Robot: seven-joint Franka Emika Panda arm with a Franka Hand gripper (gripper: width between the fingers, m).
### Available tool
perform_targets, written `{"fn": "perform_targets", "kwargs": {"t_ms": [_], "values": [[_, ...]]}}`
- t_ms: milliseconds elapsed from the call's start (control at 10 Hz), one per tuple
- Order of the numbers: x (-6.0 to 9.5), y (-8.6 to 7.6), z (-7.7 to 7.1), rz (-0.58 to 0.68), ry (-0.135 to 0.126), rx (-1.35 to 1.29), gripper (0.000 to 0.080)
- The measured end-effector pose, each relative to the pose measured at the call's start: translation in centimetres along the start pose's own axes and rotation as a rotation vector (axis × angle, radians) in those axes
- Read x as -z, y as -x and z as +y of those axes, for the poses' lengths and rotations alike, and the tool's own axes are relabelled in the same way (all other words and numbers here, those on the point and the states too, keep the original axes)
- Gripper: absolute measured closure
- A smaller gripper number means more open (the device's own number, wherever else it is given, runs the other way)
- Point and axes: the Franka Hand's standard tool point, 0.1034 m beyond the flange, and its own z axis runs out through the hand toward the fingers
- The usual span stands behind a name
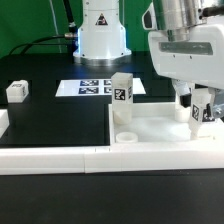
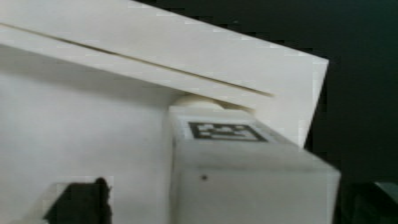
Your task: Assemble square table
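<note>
The square table top [image 1: 160, 125] lies at the exterior view's right, white with a raised rim; in the wrist view the top [image 2: 89, 110] fills most of the picture. One tagged white leg [image 1: 122, 91] stands upright at its far left corner. A round socket [image 1: 126, 135] in the near left corner holds nothing. A second tagged leg [image 1: 203, 111] stands upright at the near right corner. My gripper [image 1: 198, 108] is around it. In the wrist view this leg [image 2: 240, 165] sits between the dark fingers [image 2: 80, 200], with a gap on each side. The gripper [image 2: 231, 205] is open.
A loose white leg [image 1: 17, 90] lies on the black table at the exterior view's left. The marker board [image 1: 92, 87] lies in front of the robot base [image 1: 100, 35]. A long low white rail [image 1: 60, 155] runs along the front edge.
</note>
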Motion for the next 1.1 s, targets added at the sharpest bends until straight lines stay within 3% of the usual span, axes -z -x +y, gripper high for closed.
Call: {"fn": "perform_targets", "kwargs": {"t_ms": [200, 300, 500, 600, 800, 900, 1100], "values": [[0.0, 0.0, 0.0, 0.0, 0.0, 0.0, 0.0151], [0.0, 0.1, -0.3, -0.014, -0.036, -0.164, 0.0151], [0.0, 0.1, -0.2, -0.008, -0.033, 0.084, 0.0151], [0.2, 0.7, -0.4, 0.012, -0.017, 0.317, 0.0151], [0.4, 2.1, -0.6, 0.026, 0.047, 0.741, 0.0151], [0.3, 2.2, -0.4, 0.018, 0.064, 0.85, 0.0151], [0.3, 2.0, -0.4, 0.016, 0.064, 0.998, 0.0151]]}}
